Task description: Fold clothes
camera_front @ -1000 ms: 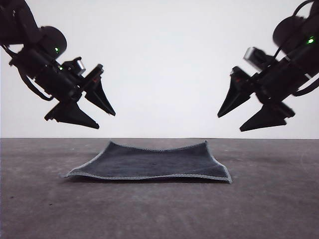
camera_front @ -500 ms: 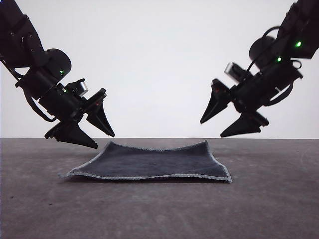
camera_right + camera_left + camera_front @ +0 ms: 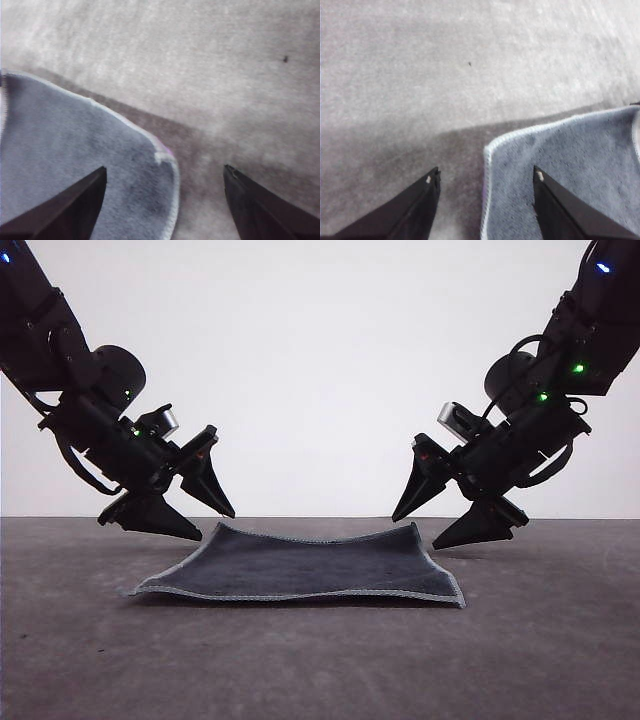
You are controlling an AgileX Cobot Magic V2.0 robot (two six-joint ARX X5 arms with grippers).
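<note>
Lab bench, grey tabletop (image 3: 560,660), blank white backdrop (image 3: 320,360)

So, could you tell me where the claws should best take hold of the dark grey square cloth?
At its two far corners, each claw coming down from its own side. The dark grey square cloth lies flat, and the open left claw and open right claw already straddle those slightly raised corners, edging between the fingers.

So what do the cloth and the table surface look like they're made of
The cloth looks like soft, napped fabric, maybe microfibre or fleece: matte charcoal, fuzzy pile in the wrist views, pale stitched edging, a purple hint at one corner. The table looks like a matte grey, faintly mottled mat or felt-like covering; the exact material is unclear.
</note>
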